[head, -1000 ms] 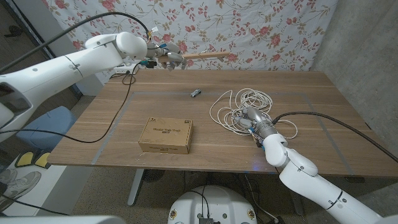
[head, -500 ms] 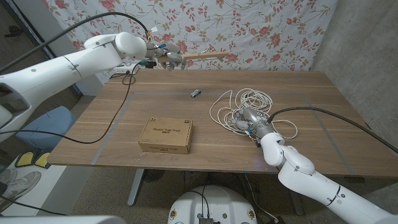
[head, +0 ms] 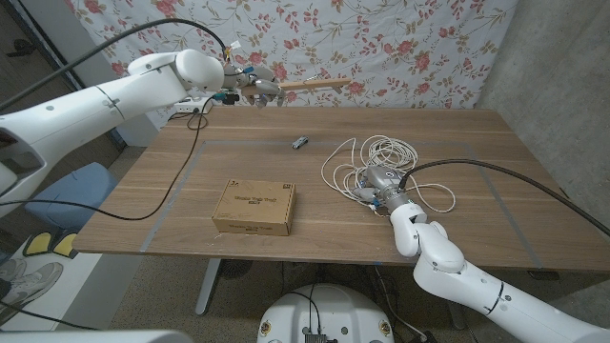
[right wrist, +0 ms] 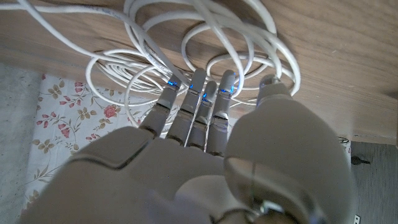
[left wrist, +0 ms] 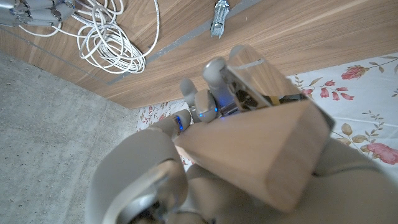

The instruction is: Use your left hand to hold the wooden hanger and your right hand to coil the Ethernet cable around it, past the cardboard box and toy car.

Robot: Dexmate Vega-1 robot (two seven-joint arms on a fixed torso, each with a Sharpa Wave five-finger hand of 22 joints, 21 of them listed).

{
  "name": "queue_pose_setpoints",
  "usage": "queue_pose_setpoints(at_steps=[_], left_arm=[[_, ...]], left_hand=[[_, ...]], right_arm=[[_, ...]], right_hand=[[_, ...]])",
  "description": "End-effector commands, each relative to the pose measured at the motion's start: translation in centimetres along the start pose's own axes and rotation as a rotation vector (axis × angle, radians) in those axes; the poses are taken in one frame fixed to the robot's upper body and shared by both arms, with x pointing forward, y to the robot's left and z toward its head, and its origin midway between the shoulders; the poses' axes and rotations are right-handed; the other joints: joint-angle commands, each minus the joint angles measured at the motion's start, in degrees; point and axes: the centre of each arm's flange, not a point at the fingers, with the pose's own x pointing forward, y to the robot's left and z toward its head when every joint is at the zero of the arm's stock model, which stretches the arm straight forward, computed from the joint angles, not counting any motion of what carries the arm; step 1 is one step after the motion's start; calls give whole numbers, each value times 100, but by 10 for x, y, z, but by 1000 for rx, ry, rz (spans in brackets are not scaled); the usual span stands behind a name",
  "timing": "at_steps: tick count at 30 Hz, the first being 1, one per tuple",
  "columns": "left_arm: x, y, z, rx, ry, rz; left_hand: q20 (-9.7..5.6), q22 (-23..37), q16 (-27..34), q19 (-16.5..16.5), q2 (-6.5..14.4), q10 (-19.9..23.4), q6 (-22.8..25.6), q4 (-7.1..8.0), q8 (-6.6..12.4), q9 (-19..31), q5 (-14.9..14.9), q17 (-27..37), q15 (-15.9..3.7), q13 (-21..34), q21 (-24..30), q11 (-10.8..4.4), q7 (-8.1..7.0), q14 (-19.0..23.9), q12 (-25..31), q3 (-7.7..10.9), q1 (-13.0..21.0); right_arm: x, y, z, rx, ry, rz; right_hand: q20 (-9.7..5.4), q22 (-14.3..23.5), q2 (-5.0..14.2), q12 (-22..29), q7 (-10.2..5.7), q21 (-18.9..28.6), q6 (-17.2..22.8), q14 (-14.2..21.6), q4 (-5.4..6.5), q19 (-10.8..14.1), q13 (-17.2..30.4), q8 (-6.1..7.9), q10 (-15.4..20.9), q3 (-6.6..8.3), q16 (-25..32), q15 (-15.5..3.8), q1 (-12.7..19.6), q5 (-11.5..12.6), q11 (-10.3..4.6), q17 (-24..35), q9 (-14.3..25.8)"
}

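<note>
Head view: left hand (head: 250,86) grasps the wooden hanger (head: 315,85), raised beyond the table's (head: 172,205) far edge; right hand (head: 379,181) sits on the Ethernet cable (head: 381,152), right of the cardboard box (head: 254,207) and toy car (head: 299,143). Left wrist view: fingers wrap the hanger. Right wrist view: fingers lie extended among cable loops; whether they grip, I can't tell.

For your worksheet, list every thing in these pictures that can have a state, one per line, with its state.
Wooden hanger: held up off the table by the left hand.
Ethernet cable: loose tangled loops on the table, none on the hanger.
Right hand: fingers down on the cable.
Cardboard box: closed, lying flat.
Toy car: on the table, untouched.
</note>
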Motion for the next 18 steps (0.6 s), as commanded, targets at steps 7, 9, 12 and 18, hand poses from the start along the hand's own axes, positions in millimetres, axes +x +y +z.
queue_pose_setpoints(at_steps=[7, 9, 12, 18], left_arm=[[3, 2, 3, -1, -4, -7], [4, 2, 3, 0, -4, -8], [5, 2, 4, 1, -4, -10], [7, 2, 6, 2, -5, -10]], left_hand=[[11, -19, -7, -13, -10, -34, 12, -8, 36, 7, -20, 5, -3, 13, 60, 8, 10, 8, 55, 56, -64], [17, -23, -10, -16, -10, -31, 5, -9, 40, 8, -22, 3, -14, 13, 70, 12, 15, 7, 56, 63, -71], [10, -33, -26, -24, -12, -32, 10, -10, 39, -10, -25, -23, -13, 14, 78, 10, 15, 10, 56, 71, -80], [12, -53, -33, -40, -11, -39, 7, -10, 52, -19, -33, -20, 8, 13, 99, 10, 17, -6, 55, 92, -103]], right_arm=[[-1, 3, 4, -121, 47, -124], [-1, 3, 4, -119, 48, -129], [-2, 0, 2, -107, 46, -147], [0, -7, -4, -69, 39, -128]], right_hand=[[-326, -1, 676, 349, -194, 252, 937, 605, -302, 352, -127, 309, 831, 439, 37, -864, 666, 36, -405, -39, -131], [-369, 1, 698, 380, -224, 270, 969, 657, -294, 361, -152, 305, 930, 440, 60, -894, 662, 11, -446, -16, -154], [-536, 10, 716, 420, -257, 333, 1062, 861, -295, 405, -236, 281, 1114, 438, 121, -929, 672, -59, -484, 24, -223], [-820, 109, 818, 433, -340, 512, 1075, 1293, -19, 402, -530, 60, 1662, 322, 267, -906, 384, -223, -421, 138, -426]])
